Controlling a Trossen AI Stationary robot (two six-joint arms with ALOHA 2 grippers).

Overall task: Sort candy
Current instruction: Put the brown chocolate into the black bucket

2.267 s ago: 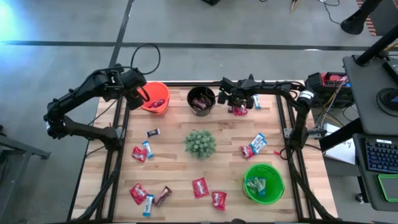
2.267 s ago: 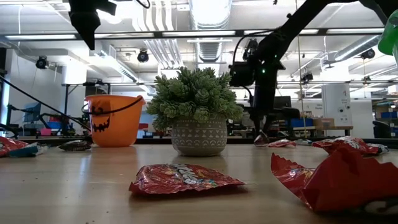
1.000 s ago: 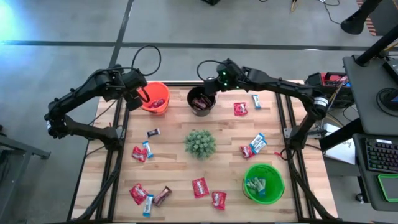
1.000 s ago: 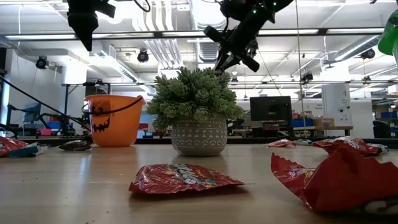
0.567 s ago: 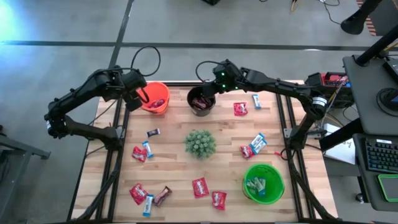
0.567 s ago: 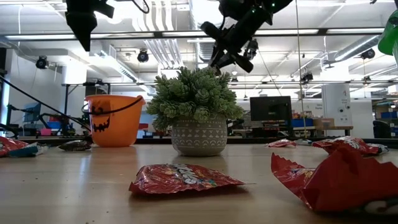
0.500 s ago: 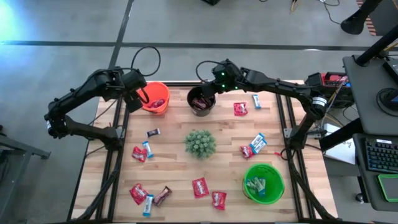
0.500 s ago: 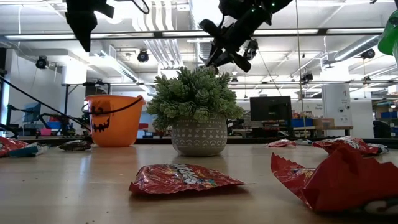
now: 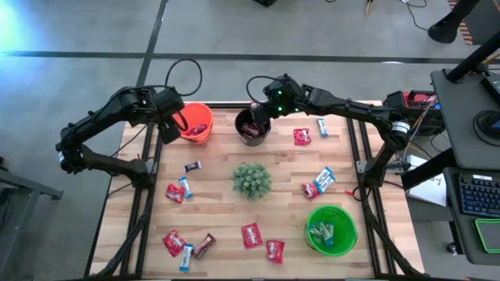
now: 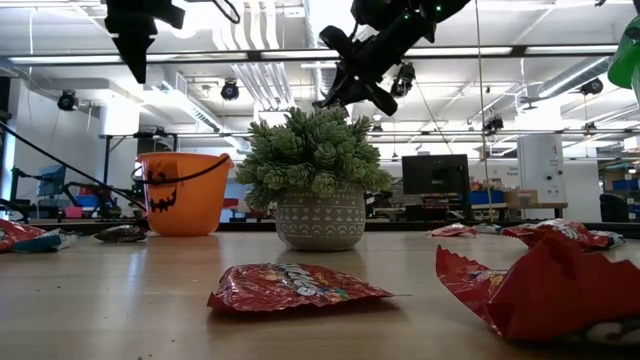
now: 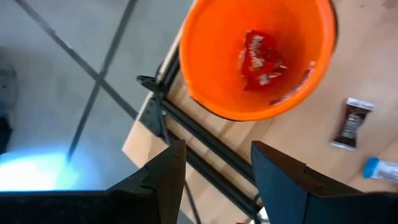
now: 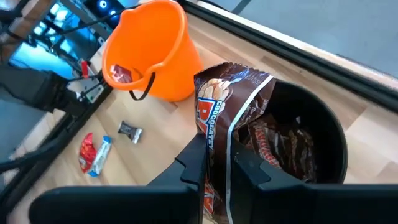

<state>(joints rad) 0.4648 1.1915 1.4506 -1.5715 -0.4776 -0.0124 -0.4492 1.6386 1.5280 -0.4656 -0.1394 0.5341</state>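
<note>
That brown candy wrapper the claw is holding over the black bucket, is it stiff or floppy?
Probably floppy: the crinkled dark brown candy wrapper bends above the right gripper, which pinches it. It looks thin, so likely light. Released, it should drop into the black bucket.

The brown candy wrapper (image 12: pixel 225 118) runs off the picture's edge between the right gripper's fingers (image 12: pixel 193 163). The plant (image 10: pixel 312 150) hides the black bucket from table height.
</note>
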